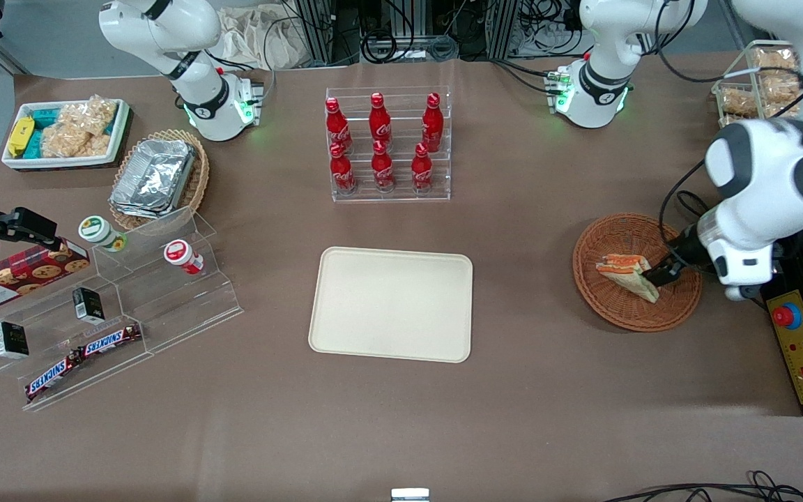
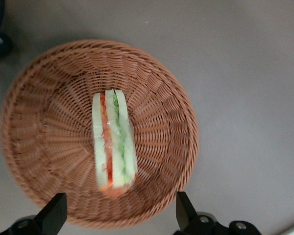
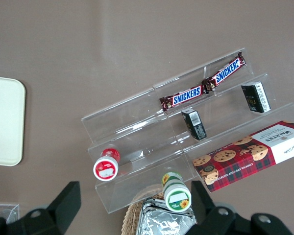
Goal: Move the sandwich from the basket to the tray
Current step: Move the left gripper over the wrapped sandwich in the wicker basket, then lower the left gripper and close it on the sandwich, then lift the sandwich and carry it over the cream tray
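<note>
The sandwich point(image 1: 628, 274), a pale bread wedge with orange, red and green layers, lies in the round reddish-brown wicker basket point(image 1: 610, 310) toward the working arm's end of the table. In the left wrist view the sandwich point(image 2: 112, 144) lies across the middle of the basket point(image 2: 44, 122). My left gripper point(image 1: 659, 273) hovers high above the basket at one end of the sandwich. Its fingers point(image 2: 56, 215) are wide open and hold nothing, and they stand well apart from the sandwich's sides. The cream tray point(image 1: 391, 303) lies in the middle of the table with nothing on it.
A clear rack of red cola bottles point(image 1: 387, 143) stands farther from the camera than the tray. A stepped acrylic shelf with snacks point(image 1: 109, 307), a tan basket with foil containers point(image 1: 161, 178) and a white snack bin point(image 1: 67, 132) lie toward the parked arm's end. A yellow control box point(image 1: 802, 348) sits beside the basket.
</note>
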Robot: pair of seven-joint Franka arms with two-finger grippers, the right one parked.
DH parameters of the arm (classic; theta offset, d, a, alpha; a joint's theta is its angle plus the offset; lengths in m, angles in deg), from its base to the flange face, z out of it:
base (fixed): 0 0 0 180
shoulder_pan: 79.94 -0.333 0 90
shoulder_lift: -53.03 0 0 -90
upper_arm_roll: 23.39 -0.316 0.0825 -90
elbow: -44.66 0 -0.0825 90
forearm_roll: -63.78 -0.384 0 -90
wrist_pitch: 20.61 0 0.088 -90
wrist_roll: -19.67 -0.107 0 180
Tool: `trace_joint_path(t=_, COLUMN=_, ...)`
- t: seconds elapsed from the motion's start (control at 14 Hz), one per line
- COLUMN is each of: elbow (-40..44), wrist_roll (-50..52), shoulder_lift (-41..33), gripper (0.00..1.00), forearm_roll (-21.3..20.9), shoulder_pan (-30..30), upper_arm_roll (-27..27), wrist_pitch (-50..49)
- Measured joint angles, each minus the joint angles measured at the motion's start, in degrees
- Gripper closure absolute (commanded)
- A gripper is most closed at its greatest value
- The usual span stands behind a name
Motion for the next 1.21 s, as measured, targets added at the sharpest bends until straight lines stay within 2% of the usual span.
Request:
trace_joint_path(t=0.29, elbow=-0.38, wrist_roll=4.67, shoulder_lift=7.69, gripper=0.01, forearm_roll=-0.02, shoulder_pan=0.20, upper_arm_roll=0.22, wrist_pitch=4.38)
trace_joint_path(t=0.36, elbow=-0.38, wrist_roll=4.89, shoulder_lift=8.40, gripper=0.05, forearm_roll=-0.02, shoulder_pan=0.16, upper_arm_roll=0.20, wrist_pitch=4.40)
trace_joint_path(t=0.43, elbow=-0.38, wrist_roll=5.00, shoulder_lift=8.82, gripper=0.32, forearm_roll=-0.02, shoulder_pan=0.12, upper_arm_roll=0.18, wrist_pitch=4.39)
trace_joint_path(t=0.5, elbow=-0.37, wrist_roll=5.20, shoulder_lift=9.14, gripper=0.72, forearm_roll=-0.02, shoulder_pan=0.10, upper_arm_roll=0.16, wrist_pitch=4.39)
trace_joint_path(t=0.57, elbow=-0.37, wrist_roll=5.61, shoulder_lift=9.42, gripper=0.96, forearm_roll=-0.01, shoulder_pan=0.08, upper_arm_roll=0.14, wrist_pitch=4.39)
trace_joint_path(t=0.64, elbow=-0.37, wrist_roll=5.95, shoulder_lift=9.61, gripper=1.00, forearm_roll=-0.01, shoulder_pan=0.07, upper_arm_roll=0.11, wrist_pitch=4.39)
trace_joint_path(t=0.93, elbow=0.70, wrist_roll=6.00, shoulder_lift=9.11, gripper=1.00, forearm_roll=-0.02, shoulder_pan=0.04, upper_arm_roll=0.11, wrist_pitch=3.08)
trace_joint_path(t=1.21, elbow=9.37, wrist_roll=4.58, shoulder_lift=3.14, gripper=1.00, forearm_roll=0.01, shoulder_pan=0.84, upper_arm_roll=0.68, wrist_pitch=-13.35)
